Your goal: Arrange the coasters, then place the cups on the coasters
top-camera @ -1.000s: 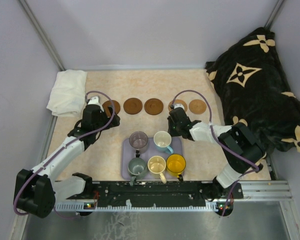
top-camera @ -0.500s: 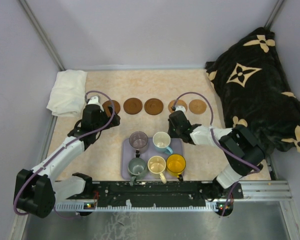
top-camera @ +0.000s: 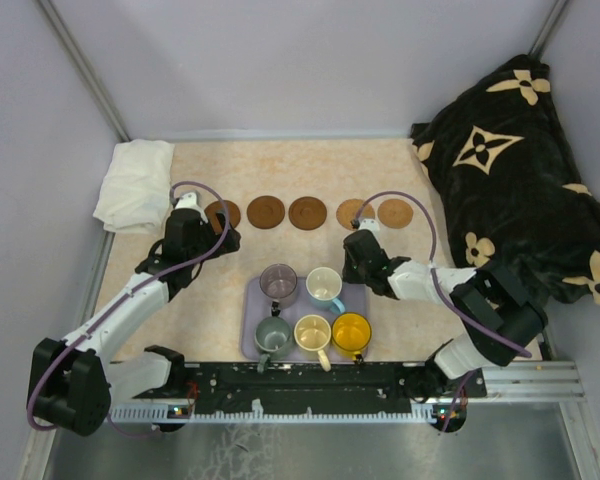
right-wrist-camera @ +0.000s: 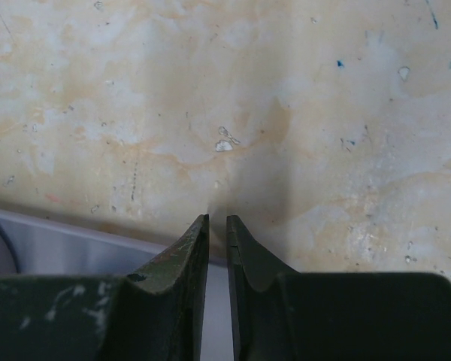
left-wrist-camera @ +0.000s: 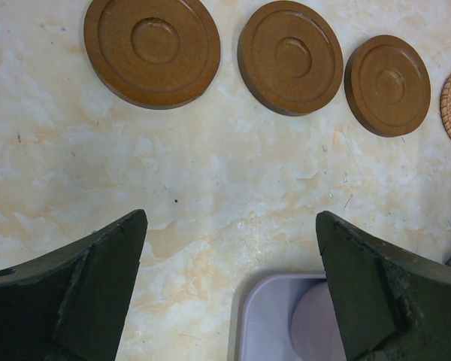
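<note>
Across the far side of the counter (top-camera: 280, 170), 5 coasters (top-camera: 307, 212) in a row: leftmost half hidden under the left arm, 4th partly behind the right wrist. Nearer, 5 cups (top-camera: 312, 330) on a lavender tray (top-camera: 252, 312). Left jaws spread wide, empty, over bare counter. Right jaws slightly open on nothing at the tray's edge.

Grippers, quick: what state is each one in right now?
Left black two-finger gripper: open, holding nothing.
Right black two-finger gripper: slightly open, holding nothing.
</note>
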Controlling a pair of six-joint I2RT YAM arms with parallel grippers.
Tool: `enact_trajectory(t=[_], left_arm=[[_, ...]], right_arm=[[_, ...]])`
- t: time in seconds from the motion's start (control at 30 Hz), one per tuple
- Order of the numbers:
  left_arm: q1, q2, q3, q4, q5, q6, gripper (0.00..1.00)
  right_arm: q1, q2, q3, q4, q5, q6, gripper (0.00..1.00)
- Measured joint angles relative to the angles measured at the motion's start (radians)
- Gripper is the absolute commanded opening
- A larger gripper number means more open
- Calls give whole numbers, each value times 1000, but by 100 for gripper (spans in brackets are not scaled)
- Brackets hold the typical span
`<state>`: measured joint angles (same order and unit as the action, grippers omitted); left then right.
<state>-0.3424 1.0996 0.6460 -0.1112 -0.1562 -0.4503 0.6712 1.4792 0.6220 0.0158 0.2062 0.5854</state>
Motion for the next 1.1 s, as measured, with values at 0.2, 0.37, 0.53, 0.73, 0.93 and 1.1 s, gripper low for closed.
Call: enact_trajectory(t=[0.2, 0.37, 0.53, 0.73, 0.93, 1.1], left_arm=[[0, 0, 0, 0, 0, -2, 100], [0, 0, 0, 0, 0, 2, 100], [0, 0, 1, -1, 0, 8, 100], [0, -13, 12, -2, 1, 21, 100], [-12, -70, 12, -13, 16, 39, 100], [-75, -182, 2, -33, 26, 50, 100]], right_arm=[[1, -20, -13, -17, 21, 3, 18], [6, -11, 16, -66, 54, -6, 18], [2, 39, 129, -206, 150, -39, 19], [-26, -8, 269, -293, 245, -76, 19], [-27, -218, 243, -374, 286, -57, 16], [29, -500, 82, -544, 303, 41, 14]])
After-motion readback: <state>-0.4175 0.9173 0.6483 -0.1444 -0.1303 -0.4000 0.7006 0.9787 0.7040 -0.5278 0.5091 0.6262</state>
